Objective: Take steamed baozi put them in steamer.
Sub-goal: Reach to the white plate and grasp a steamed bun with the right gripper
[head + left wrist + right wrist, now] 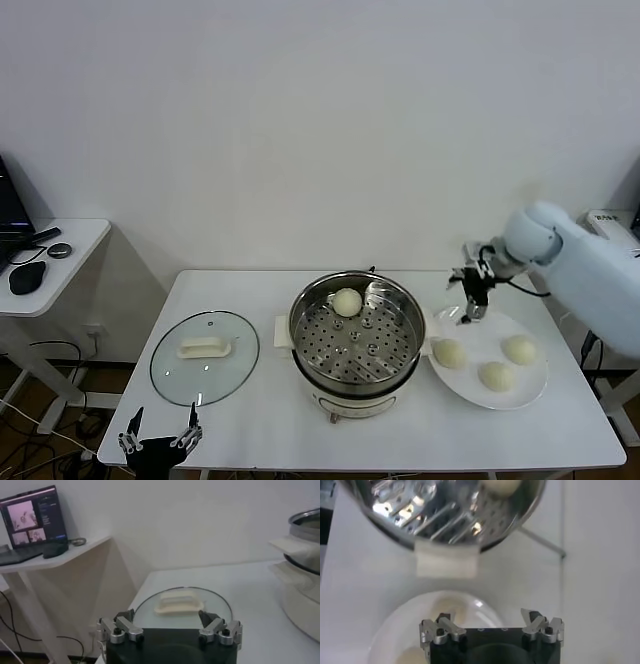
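Note:
The steamer (355, 345) is a shiny steel pot with a perforated tray, standing mid-table. One steamed baozi (347, 302) lies on the tray at its far side. Three more rest on a white plate (500, 325) to the right: one (449, 352) nearest the pot, one (519, 349) and one (494, 375). My right gripper (473, 300) hangs open and empty over the plate's far-left rim, beside the pot. In the right wrist view the right gripper (490, 622) is above the plate (445, 607), with the steamer (445, 510) beyond. My left gripper (160, 435) is open low at the table's front-left corner.
A round glass lid (205, 345) with a cream handle lies flat left of the steamer, just ahead of the left gripper (167, 620). A small side desk (55, 245) with a laptop (35, 515) and a mouse (25, 278) stands off the table's left. A wall is close behind.

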You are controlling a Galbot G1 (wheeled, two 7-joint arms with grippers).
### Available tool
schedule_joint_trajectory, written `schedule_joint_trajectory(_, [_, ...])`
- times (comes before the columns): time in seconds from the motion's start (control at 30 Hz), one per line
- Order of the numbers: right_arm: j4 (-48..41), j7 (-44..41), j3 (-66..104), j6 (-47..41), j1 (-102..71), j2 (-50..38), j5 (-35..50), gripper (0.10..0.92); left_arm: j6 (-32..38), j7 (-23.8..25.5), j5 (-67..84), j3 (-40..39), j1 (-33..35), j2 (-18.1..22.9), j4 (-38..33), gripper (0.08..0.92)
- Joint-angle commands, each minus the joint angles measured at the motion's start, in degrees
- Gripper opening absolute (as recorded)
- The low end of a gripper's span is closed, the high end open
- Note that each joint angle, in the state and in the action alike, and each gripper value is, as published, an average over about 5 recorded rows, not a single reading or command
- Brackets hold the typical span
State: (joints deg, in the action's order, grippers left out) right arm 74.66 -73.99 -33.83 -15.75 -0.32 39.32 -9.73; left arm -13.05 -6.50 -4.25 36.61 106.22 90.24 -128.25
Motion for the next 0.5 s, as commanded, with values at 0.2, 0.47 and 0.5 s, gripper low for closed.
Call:
schedule_joint_trajectory(0.2, [-4.04, -0.67, 3.11, 1.12, -8.04, 3.66, -7.74, 0.823, -0.13, 0.15, 0.01, 0.72, 0.19, -0.24, 0.01, 0.823])
schedule_joint_trajectory(0.47, [-6.49, 0.53, 5.10, 1.57, -10.92, 6.34, -10.23, 0.823, -0.11, 0.16, -0.03, 0.75, -0.08, -0.21, 0.70, 0.823])
schedule_joint_trajectory(0.5, [-6.49, 0.54, 5.38, 1.55, -11.19, 6.39, -10.52, 0.823, -0.10, 0.15, -0.04, 0.73, 0.01, -0.23, 0.72, 0.823])
